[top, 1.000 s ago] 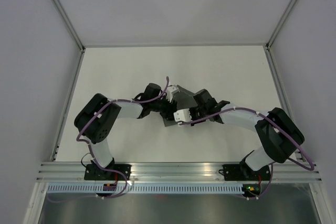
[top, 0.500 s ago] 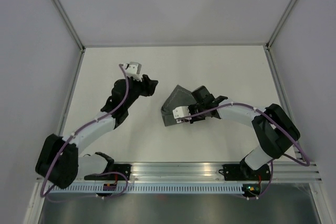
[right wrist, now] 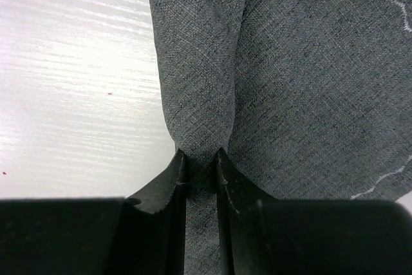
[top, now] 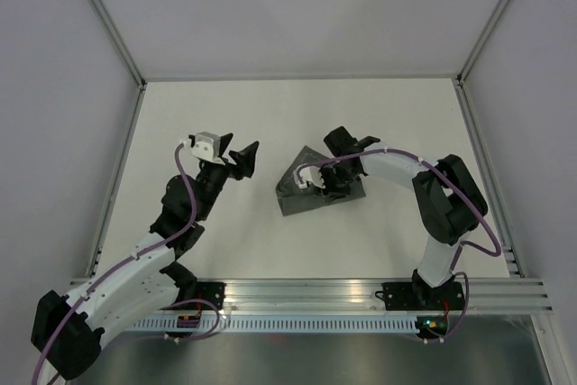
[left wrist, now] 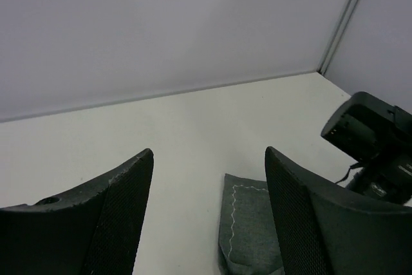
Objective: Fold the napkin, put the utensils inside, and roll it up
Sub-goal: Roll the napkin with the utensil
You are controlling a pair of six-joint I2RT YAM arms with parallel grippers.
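The napkin, a rough triangle, lies on the counter. The right end effector clamps a raised fold of it. The left end effector, spread apart, hovers left of the napkin. The fold is probably best drawn low and evenly.

White tabletop with a faint wood grain, pale grey walls on three sides, metal corner posts at the back, ridged aluminium rail along the near edge — slotted strip just below it — two tiny red specks on the tabletop.
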